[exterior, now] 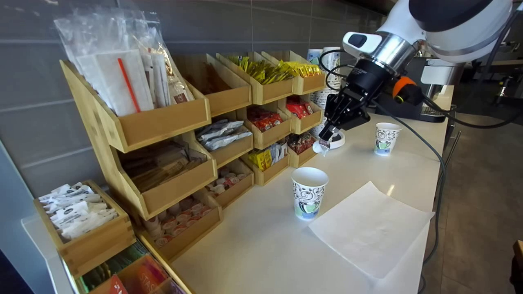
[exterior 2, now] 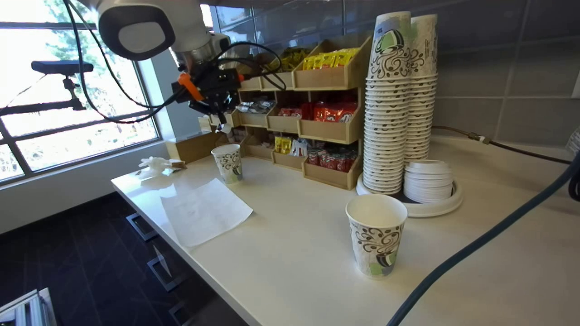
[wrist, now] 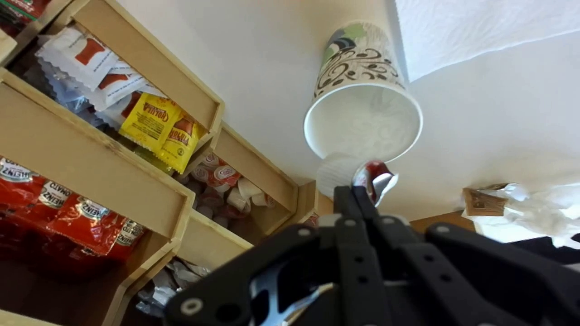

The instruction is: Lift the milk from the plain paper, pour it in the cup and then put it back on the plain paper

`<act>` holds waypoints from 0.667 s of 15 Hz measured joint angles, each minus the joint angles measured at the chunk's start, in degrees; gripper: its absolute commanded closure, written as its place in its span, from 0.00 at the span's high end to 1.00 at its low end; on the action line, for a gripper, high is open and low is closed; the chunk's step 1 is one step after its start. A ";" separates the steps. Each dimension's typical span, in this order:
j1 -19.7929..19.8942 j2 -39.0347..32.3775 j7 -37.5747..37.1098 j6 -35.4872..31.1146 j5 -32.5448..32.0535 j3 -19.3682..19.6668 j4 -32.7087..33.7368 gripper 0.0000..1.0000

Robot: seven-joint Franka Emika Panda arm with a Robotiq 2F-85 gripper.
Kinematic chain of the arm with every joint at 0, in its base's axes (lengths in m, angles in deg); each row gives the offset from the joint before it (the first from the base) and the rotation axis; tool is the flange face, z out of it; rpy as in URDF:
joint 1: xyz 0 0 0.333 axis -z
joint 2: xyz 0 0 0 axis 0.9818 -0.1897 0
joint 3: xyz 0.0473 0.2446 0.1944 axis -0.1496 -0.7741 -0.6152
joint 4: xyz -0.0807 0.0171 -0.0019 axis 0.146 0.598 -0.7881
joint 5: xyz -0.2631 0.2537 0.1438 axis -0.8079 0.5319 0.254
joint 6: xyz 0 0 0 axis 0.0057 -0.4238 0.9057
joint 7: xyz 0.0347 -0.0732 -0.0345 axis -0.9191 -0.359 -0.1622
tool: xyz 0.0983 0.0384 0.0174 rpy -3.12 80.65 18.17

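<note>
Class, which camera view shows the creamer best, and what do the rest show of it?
The wrist view: the creamer looks largest there, its red-and-silver foil visible too. In both exterior views it is only a small whitish shape just below the gripper.

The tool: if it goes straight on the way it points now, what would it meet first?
Most likely the cup beside the plain paper, near its open top, with the milk gripped in the tool leading. The depth is unclear, so it could also pass just outside the cup.
</note>
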 measured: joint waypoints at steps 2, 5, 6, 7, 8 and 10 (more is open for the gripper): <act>0.54 0.00 -2.14 1.24 0.00 0.24 0.10 0.00; 1.44 -0.01 -5.74 3.52 0.00 0.53 0.44 0.00; 1.75 -0.02 -6.97 4.58 0.00 0.63 0.62 0.00; 2.02 -0.04 -8.18 5.76 0.00 0.78 0.84 0.00; 2.33 -0.10 -9.35 7.00 0.00 0.91 1.10 0.00; 2.96 -0.25 -11.57 9.78 0.00 1.16 1.52 0.00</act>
